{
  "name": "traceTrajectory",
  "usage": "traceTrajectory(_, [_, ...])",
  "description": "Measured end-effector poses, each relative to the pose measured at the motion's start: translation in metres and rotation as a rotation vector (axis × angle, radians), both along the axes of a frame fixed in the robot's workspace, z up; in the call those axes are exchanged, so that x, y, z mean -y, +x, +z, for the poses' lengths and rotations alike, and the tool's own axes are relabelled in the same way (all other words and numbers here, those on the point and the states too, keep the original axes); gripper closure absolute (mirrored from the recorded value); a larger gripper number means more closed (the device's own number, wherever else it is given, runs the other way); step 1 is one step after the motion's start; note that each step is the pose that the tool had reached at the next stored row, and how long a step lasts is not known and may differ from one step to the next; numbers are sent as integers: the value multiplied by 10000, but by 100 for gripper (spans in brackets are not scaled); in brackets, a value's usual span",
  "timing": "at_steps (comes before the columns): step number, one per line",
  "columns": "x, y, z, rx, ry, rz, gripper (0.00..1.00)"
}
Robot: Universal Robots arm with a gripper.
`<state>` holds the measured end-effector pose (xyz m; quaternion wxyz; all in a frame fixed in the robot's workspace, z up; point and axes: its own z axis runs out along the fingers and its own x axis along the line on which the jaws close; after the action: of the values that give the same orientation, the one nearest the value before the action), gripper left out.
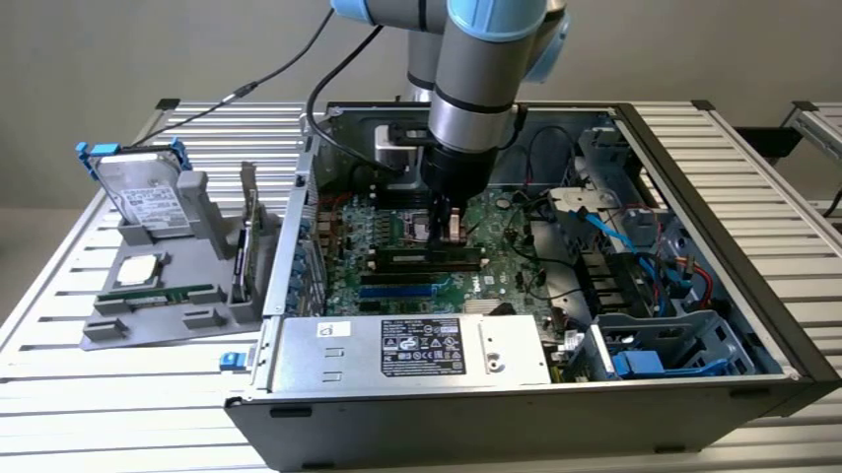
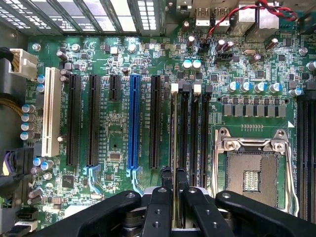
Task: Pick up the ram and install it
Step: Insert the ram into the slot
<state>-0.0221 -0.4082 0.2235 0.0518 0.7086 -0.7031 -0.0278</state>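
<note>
Install step, I'd say: claw (image 2: 174, 174) clenched on the ram (image 2: 173, 138), edge-on over the memory slots (image 2: 196, 138); seating it calls for square alignment and a straight press

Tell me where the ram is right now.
In the wrist view the ram is held edge-on in the tool, inside the open computer case, over the memory slots beside the empty processor socket.
</note>
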Motion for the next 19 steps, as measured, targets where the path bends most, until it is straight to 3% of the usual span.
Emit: traceTrajectory(19, [-4, 0, -63, 0, -6, 0, 86])
